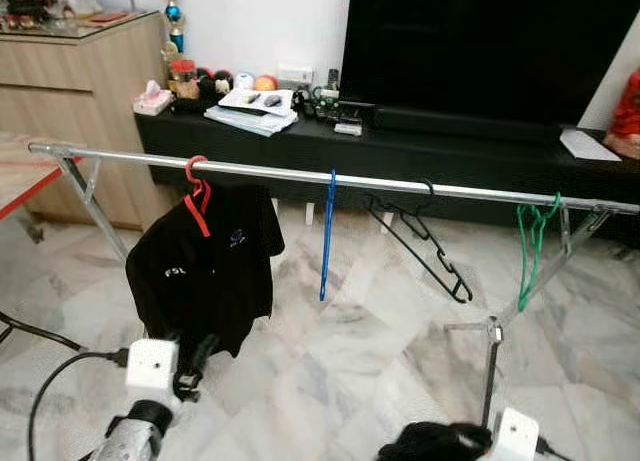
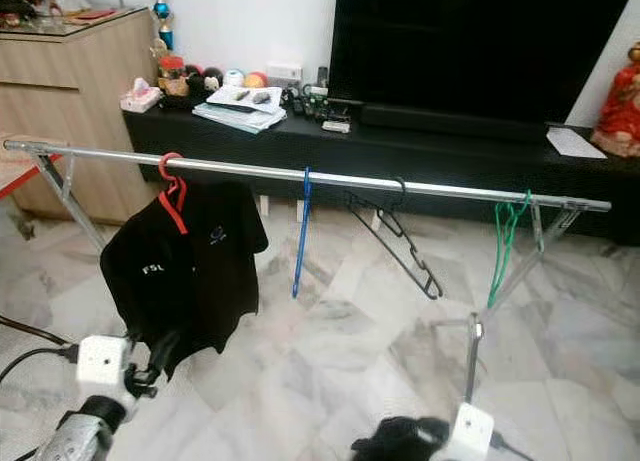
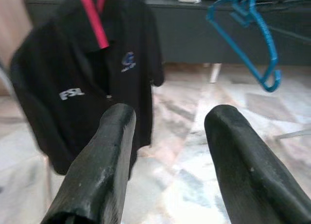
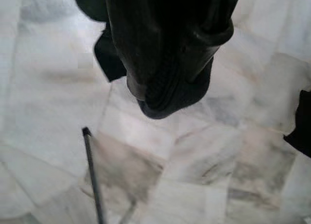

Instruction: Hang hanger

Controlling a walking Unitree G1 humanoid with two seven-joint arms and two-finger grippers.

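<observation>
So the red hanger point(image 1: 197, 189) with the black polo shirt point(image 1: 205, 271) on it is already hooked over the silver rail point(image 1: 400, 187), toward the rack's left end. Further along the rail hang a blue hanger point(image 1: 327, 236), a black wire one point(image 1: 425, 243) tilted off at an angle, and a green one point(image 1: 532, 246) by the right leg.

The left pincer point(image 3: 167, 151) sits low, just in front of the shirt's hem, fingers point(image 3: 104, 156) spread apart with nothing between them. The right pincer point(image 4: 170, 59) is down low too, and the wrist view shows dark fabric bunched around the fingers (looks like it's clamped on black cloth point(image 1: 432, 442), though I can't see a hanger in it).

What could go wrong, my guess: the hook on the red hanger is thin and the rail is smooth polished metal, so any brush from the left arm against that floppy shirt could slide or swing it. The bare hangers are light and would swing at a nudge. The rack stands on thin crossed legs on glossy marble floor point(image 1: 360, 371), so a bump could skate the whole thing. And limp cloth in the right pincer could snag a leg on the way up.

Textures: soft matte knit, slick plastic hangers, thin wire, shiny veined tile.
</observation>
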